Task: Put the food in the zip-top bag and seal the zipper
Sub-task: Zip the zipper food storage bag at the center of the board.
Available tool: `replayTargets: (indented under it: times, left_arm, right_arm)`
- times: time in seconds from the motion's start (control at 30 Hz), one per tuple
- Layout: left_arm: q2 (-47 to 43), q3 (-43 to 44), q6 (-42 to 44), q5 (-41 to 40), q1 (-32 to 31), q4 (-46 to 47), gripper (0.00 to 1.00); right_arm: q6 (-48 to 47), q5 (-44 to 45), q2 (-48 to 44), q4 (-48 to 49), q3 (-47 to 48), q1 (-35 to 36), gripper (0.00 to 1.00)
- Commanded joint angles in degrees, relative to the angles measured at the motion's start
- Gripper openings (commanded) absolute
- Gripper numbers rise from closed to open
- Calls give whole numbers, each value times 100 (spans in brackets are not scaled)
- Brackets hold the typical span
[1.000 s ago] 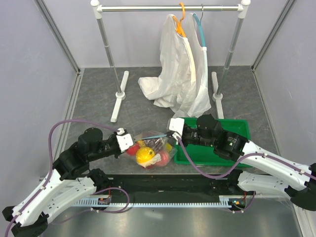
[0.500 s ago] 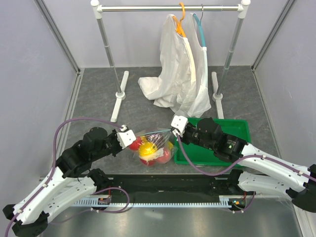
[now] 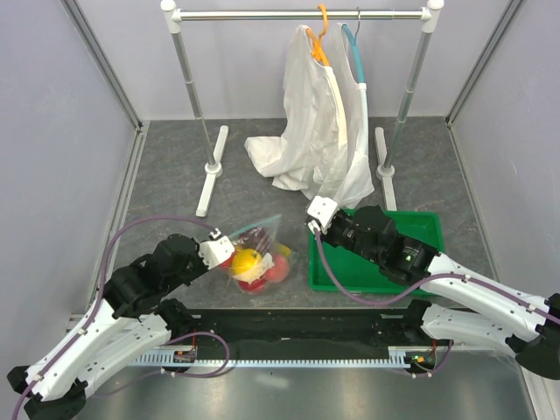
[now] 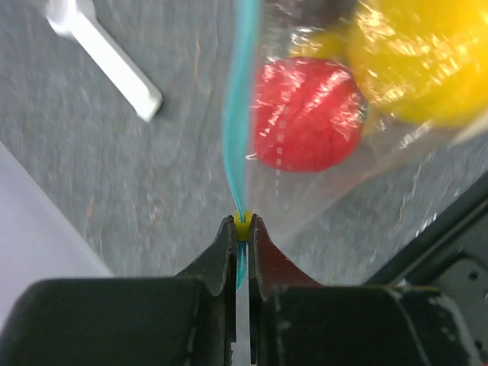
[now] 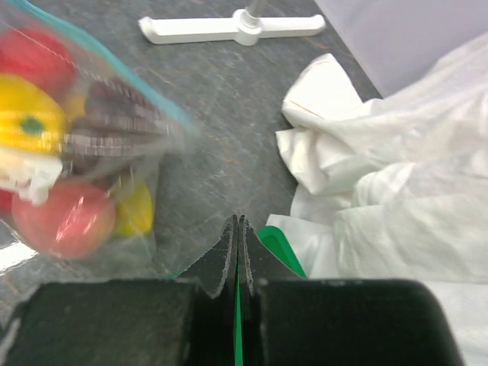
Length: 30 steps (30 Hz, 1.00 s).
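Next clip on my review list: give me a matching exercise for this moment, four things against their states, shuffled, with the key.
Things:
1. left gripper
2. right gripper
3. food
4. white garments

States:
A. hanging from the rail
B. jaws shut, apart from the zip-top bag
C. inside the zip-top bag
D. jaws shut on the zipper

Pairs: 1-D, 2-B, 3-C, 4-A

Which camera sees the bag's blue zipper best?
The left wrist view: the zipper runs close and large from the left gripper pinching it. Top view shows a tiny sliver; right wrist, a blurry stretch.
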Motion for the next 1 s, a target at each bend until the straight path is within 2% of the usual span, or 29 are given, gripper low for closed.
replayTargets:
  times: [0.0, 0.07, 0.13, 0.2, 0.23, 0.27, 0.3, 0.37, 0.47, 0.5, 0.57, 0.7, 0.87, 0.97]
  left_arm:
    - [-196, -54, -38, -532, 44, -927, 2]
    - [-223, 77, -82, -418, 44, -962, 2]
    - [-215, 235, -56, 12, 44, -954, 2]
    - [-171, 403, -3, 188, 44, -788, 2]
    - [-179, 482, 58, 337, 53, -734, 2]
    - [-214, 674, 120, 496, 36, -629, 2]
    - [-258, 771, 216, 854, 44, -506, 2]
    - [-267, 973, 348, 1076, 44, -111, 2]
    - [-153, 1115, 594, 1332, 36, 320, 2]
    - [-153, 1133, 751, 1706, 44, 417, 2]
    - [-118, 1115, 876, 1920, 44, 689, 2]
    - [277, 1194, 771, 2096, 35, 831, 2]
    - [383, 1221, 665, 2211, 44, 962, 2]
    - [296, 1229, 691, 2281, 44, 998, 2]
  right_arm:
    - [-120, 189, 4, 312, 146, -68, 0]
    - [-59, -13, 38, 294, 163, -60, 0]
    - [-67, -836, 65, 93, 277, -68, 0]
    - [-163, -1461, 144, -48, 400, -68, 23]
    - [-216, -1864, 188, -48, 444, -60, 38]
    - [-260, -1990, 240, -31, 488, -60, 70]
    - [-417, -2052, 371, 13, 619, -60, 81]
    - [-567, -2097, 512, 83, 778, -60, 91]
    - [-901, -2254, 759, 83, 1103, -68, 92]
    - [-989, -2394, 855, 31, 1234, -68, 92]
    - [-1306, -2946, 944, -118, 1384, -68, 92]
    - [-1096, -3449, 1338, -434, 1718, 98, 91]
    - [-894, -3424, 1638, -567, 1790, 686, 86]
    - [-867, -2951, 1831, -532, 1833, 924, 80]
